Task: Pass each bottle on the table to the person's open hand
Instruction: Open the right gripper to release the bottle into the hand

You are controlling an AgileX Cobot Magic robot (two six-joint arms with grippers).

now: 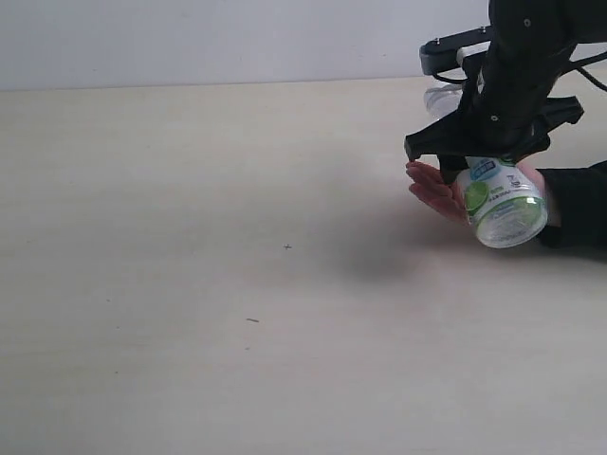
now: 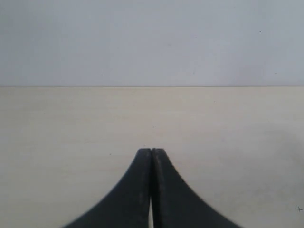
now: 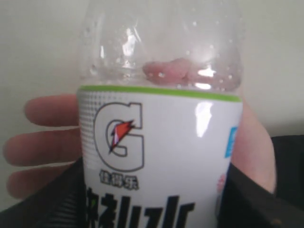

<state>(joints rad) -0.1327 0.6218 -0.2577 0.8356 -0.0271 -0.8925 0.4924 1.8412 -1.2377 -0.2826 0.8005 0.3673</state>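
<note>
A clear bottle (image 1: 503, 204) with a white and lime-green label hangs tilted, its base toward the camera. My right gripper (image 1: 486, 156) is shut on it from above. The person's open hand (image 1: 432, 190), with a black sleeve, is held palm up above the table (image 1: 190, 237), right under and behind the bottle. In the right wrist view the bottle (image 3: 161, 142) fills the frame between the dark fingers (image 3: 57, 204) of my right gripper (image 3: 156, 209), with the hand (image 3: 42, 142) behind it. My left gripper (image 2: 151, 151) is shut on nothing above the bare table (image 2: 71, 123).
A clear, rounded thing (image 1: 442, 98) shows partly behind the right arm at the table's far edge; what it is I cannot tell. A pale wall rises behind the table. A few tiny dark specks (image 1: 287, 247) mark the tabletop.
</note>
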